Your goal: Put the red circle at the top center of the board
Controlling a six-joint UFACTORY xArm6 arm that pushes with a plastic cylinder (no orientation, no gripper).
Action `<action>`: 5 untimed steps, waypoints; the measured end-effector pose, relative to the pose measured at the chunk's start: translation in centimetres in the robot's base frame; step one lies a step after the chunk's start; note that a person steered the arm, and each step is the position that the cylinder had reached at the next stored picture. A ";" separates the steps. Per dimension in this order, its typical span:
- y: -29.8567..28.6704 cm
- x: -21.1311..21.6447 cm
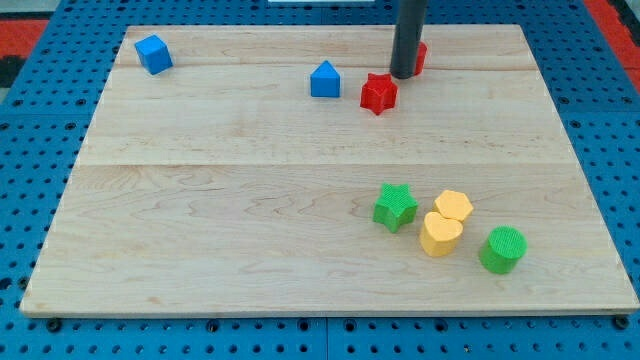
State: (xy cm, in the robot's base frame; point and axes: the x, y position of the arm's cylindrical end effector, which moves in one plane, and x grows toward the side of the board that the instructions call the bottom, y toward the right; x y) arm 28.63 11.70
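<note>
The red circle is near the view's top, right of centre, mostly hidden behind my dark rod; only its right edge shows. My tip rests on the board at the circle's left side, touching or nearly touching it. A red star lies just below and left of my tip.
A blue pentagon-like block sits left of the red star. A blue cube is at the top left. At the lower right are a green star, a yellow hexagon, a yellow heart and a green cylinder. The wooden board lies on a blue pegboard.
</note>
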 end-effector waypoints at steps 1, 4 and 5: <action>4.7 -0.7; -9.0 -2.3; -4.7 -2.2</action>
State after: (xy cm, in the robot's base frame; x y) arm 26.46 6.99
